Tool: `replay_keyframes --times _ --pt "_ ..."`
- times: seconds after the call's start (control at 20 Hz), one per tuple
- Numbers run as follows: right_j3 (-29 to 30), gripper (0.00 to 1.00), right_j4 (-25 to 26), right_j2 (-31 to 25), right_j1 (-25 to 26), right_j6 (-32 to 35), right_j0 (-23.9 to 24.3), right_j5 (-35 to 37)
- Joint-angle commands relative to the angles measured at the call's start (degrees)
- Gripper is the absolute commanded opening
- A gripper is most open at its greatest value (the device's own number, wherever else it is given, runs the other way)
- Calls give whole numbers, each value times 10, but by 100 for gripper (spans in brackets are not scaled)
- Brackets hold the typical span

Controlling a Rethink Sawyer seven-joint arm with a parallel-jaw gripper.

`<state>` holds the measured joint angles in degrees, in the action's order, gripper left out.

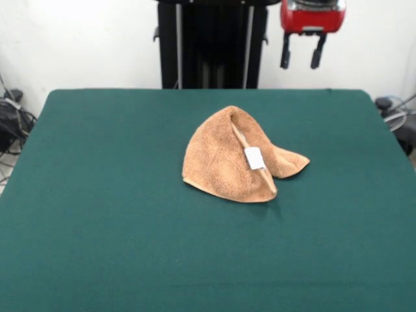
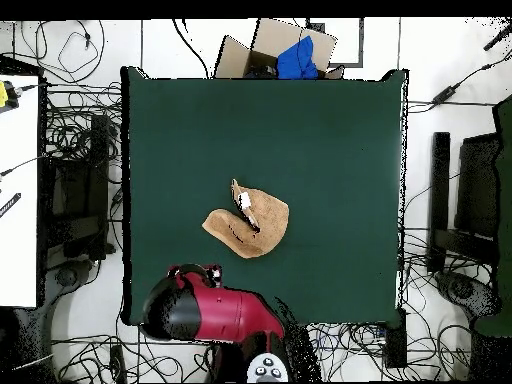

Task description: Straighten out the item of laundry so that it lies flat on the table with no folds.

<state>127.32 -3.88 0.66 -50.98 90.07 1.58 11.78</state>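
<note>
My fingers (image 1: 302, 58) hang spread and empty, high over the bench's (image 1: 97, 195) far edge. The towel (image 1: 234, 159) lies well below and forward of them near mid-bench, folded over itself in a hump, its white tag (image 1: 254, 158) showing on top. I judge nothing is flattened yet; this is the approach. Next I must descend, pinch the upper flap near the tag, and peel it open.

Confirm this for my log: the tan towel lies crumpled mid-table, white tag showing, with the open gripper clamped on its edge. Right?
Not quite. The gripper is not on the towel: the front view shows it raised at the table's far edge, open and empty, well apart from the cloth. The rest holds: the towel lies crumpled mid-table, its white tag showing.
</note>
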Motion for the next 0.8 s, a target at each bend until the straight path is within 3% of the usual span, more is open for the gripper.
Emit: replay_keyframes --times 0.05,0.8 --pt "-10 100 4 -7 64 110 10 -49" --pt "-66 100 -14 -8 87 94 26 3"
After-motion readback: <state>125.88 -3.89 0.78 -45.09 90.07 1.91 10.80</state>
